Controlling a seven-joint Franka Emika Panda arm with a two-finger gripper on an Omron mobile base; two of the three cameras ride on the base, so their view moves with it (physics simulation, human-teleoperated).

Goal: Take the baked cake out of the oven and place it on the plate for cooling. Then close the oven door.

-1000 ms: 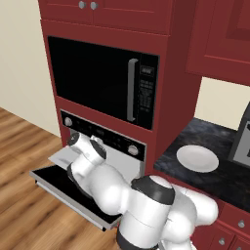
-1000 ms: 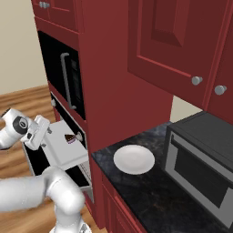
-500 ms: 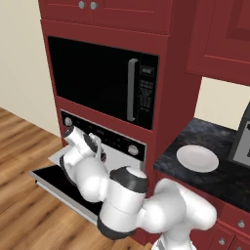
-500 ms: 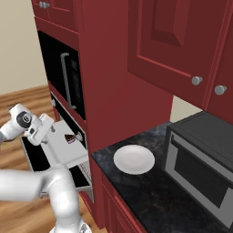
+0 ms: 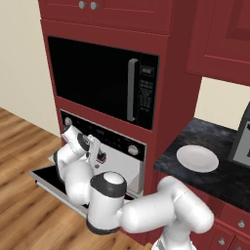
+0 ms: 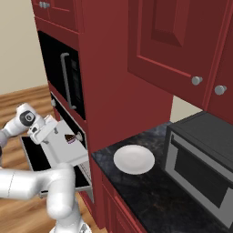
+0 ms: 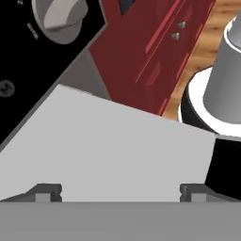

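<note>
Step in hand – reaching to the oven for the cake, nothing lifted yet.

Nearest: tool (image 7: 120, 192) with jaws spread wide, empty, fingertips (image 7: 46, 193) well apart at the bottom of the hand view, facing a pale grey oven tray. Same tool (image 5: 93, 150) seen from the left base view at the mouth of the oven (image 5: 119, 163), just under the black control strip (image 5: 105, 135), wrist folded back over the oven door (image 5: 49, 179). Door hanging open, flat, below the arm.

Next out: baked cake (image 6: 69, 138) – small dark wedge with pinkish layer, sitting on the pale tray pulled out in front of the oven, just beside the hand in the right base view. Not touching the jaws as far as can be told; exact gap unclear, too small.

Farther: plate (image 5: 197, 158) on the dark bench (image 5: 218, 168), bare, well apart from the oven, off to the robot's right. Second appliance (image 6: 200, 166) on the bench beyond the plate. Black microwave (image 5: 102, 80) above the oven, not part of the job.

Next move calls for – lining the spread jaws around the wedge, closing gently on its sides, backing out clear of the control strip and door edge, then carrying across to the plate. Door closing comes last.

Risk by judgement: small slice, easy to nudge deeper or crush.
</note>
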